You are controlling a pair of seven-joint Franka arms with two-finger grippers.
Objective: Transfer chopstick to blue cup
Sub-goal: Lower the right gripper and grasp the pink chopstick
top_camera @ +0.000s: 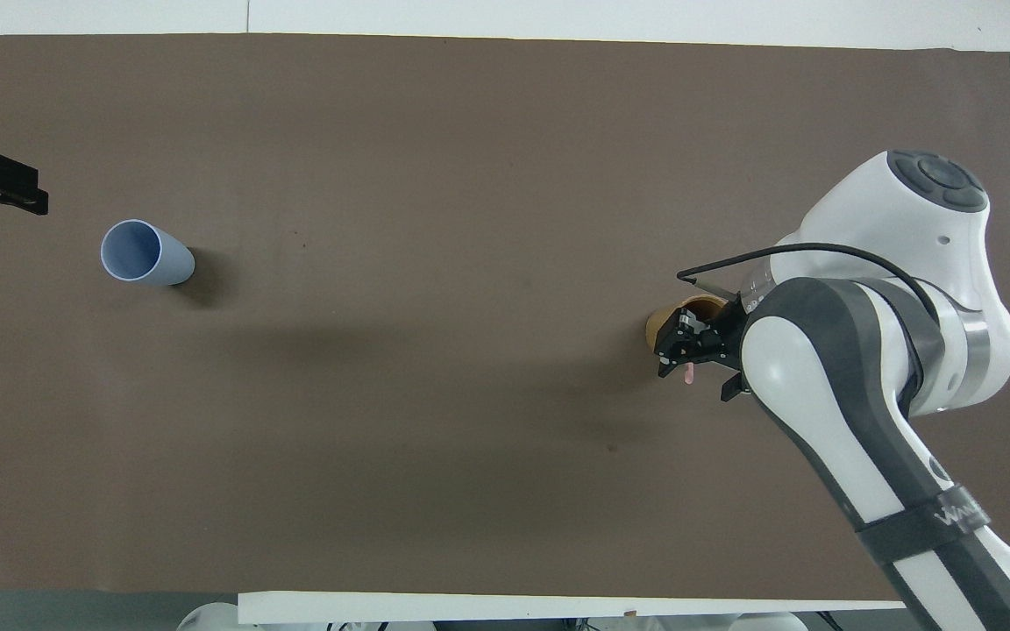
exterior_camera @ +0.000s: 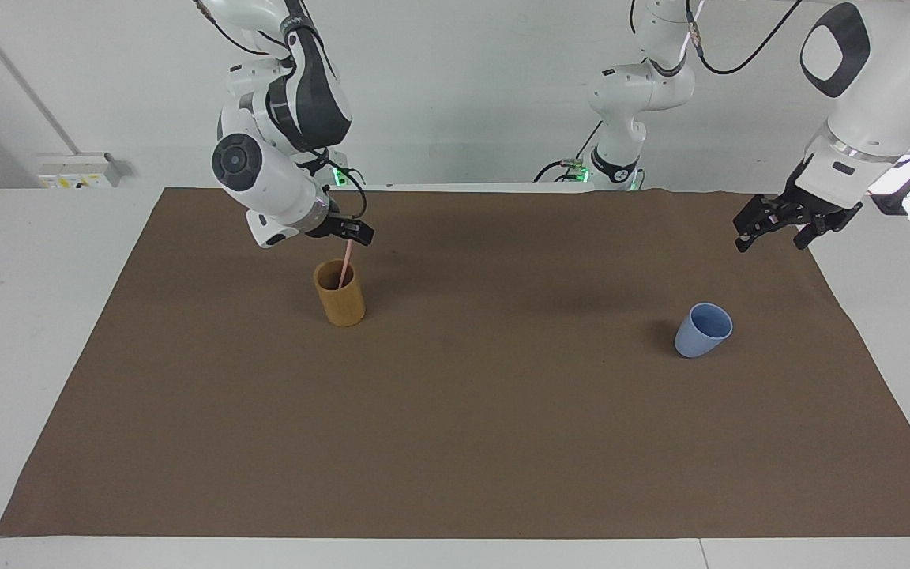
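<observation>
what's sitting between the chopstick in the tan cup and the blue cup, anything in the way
Nothing visible. Only bare brown mat lies between the tan cup, where the chopstick stands with the right gripper at its top, and the blue cup. The left gripper hangs near that cup, over the mat's edge.

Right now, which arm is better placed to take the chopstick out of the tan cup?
The right arm. Its claw is at the top of the chopstick, which stands in the tan cup. The left claw hangs at the other end of the table, near the blue cup.
</observation>
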